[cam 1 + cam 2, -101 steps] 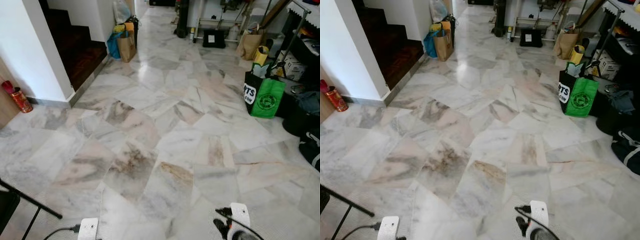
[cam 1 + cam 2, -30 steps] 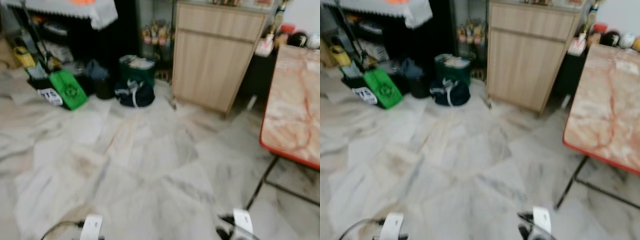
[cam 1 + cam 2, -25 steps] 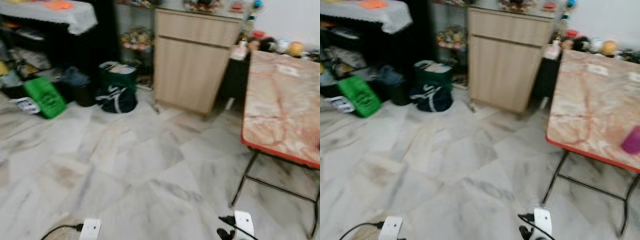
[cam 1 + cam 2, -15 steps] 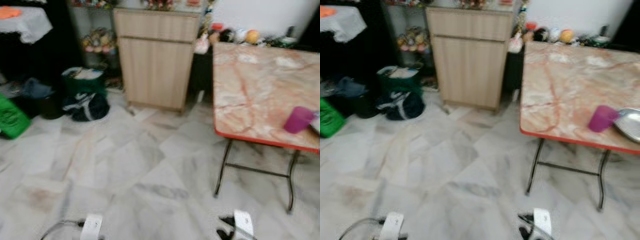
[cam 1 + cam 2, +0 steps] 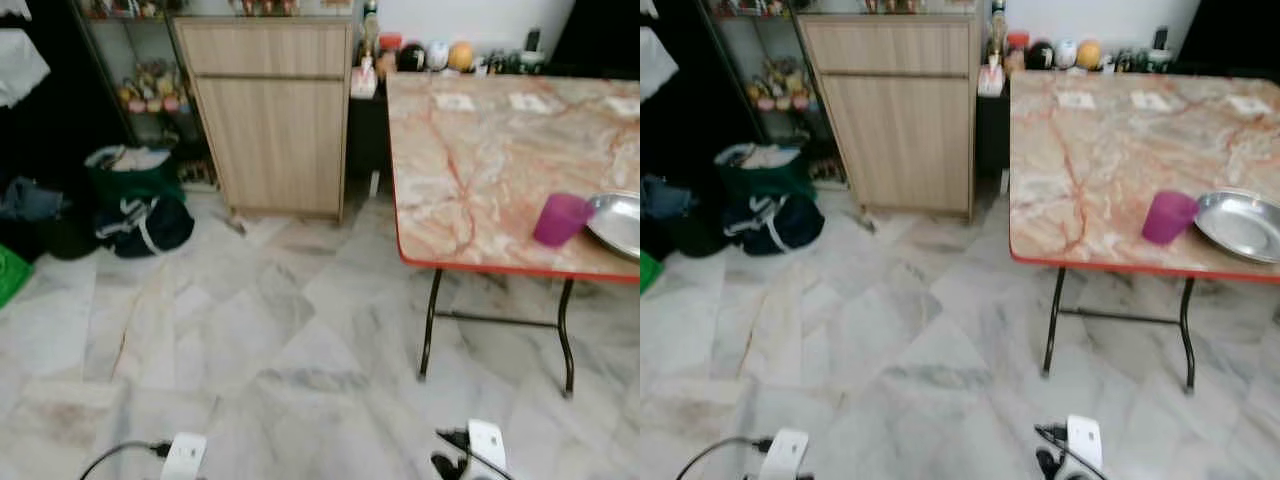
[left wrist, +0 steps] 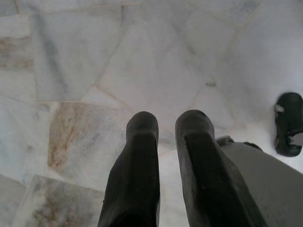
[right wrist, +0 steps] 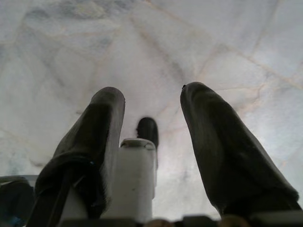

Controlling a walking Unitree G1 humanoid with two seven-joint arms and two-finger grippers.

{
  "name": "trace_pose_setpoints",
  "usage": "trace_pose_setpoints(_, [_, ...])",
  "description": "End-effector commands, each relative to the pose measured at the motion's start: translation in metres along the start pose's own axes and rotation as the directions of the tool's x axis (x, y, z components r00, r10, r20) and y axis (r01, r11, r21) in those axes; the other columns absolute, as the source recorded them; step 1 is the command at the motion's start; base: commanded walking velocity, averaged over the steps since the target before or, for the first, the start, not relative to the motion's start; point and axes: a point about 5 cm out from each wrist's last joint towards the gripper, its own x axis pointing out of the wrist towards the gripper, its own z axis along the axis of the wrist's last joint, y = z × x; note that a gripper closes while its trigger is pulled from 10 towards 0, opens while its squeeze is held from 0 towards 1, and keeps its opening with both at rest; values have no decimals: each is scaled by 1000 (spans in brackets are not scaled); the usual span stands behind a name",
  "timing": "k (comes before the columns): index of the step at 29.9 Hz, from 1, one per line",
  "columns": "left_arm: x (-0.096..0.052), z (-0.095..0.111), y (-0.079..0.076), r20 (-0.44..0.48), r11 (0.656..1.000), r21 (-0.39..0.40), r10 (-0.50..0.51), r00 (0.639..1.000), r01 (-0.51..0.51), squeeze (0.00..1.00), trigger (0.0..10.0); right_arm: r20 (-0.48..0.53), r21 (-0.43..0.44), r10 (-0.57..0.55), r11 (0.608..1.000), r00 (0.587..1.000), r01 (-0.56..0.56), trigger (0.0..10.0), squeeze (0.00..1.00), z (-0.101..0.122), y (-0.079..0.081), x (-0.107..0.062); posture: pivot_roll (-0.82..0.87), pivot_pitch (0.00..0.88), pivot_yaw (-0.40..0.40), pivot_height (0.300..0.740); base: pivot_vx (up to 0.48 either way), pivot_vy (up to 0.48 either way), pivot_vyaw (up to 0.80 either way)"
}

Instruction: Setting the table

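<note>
End effectors are hanging low at the robot's sides, both pointing down at the marble floor (image 5: 250, 330). The left end effector (image 6: 165, 124) is carrying nothing, its two black fingers standing narrowly apart with bare tile showing through the slim gap. The right end effector (image 7: 151, 101) is also carrying nothing, its fingers spread wider with floor and part of the robot's white base showing between them. Judging by this, both arms are resting idle while the robot is approaching, since nothing is within reach yet.

Outward from there, the folding surface (image 5: 1090, 150) with its pink-veined marble top, red rim and thin black legs is standing ahead and to the robot's right. A purple cup (image 5: 1167, 217) is sitting upright near the front edge, and a shiny metal plate (image 5: 1243, 224) is lying just beside it toward the right, the two close but seemingly not touching. They are probably sitting near the edge so they are easy to reach. Small jars and round things are lining the far edge against the wall, too blurred to name. A light wooden cabinet (image 5: 270, 120) is standing left of the surface, and a dark duffel bag (image 5: 145, 225) is lying on the floor further left.
</note>
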Motion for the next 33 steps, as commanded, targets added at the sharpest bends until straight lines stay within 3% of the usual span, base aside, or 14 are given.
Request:
trace_pose_setpoints(1, [0,-1,0,-10,1000,2,-1,1000,1,0,10000,15,18,-18,1000,1000,18,10000,0,4,-3,0,-18,41,6,740,0,-428,0])
trace_pose_setpoints(33, [0,-4,-2,-17,1000,-7,4,1000,-4,0,10000,52,32,-25,999,998,23,10000,0,13,-4,1,-25,56,2,740,0,-397,0])
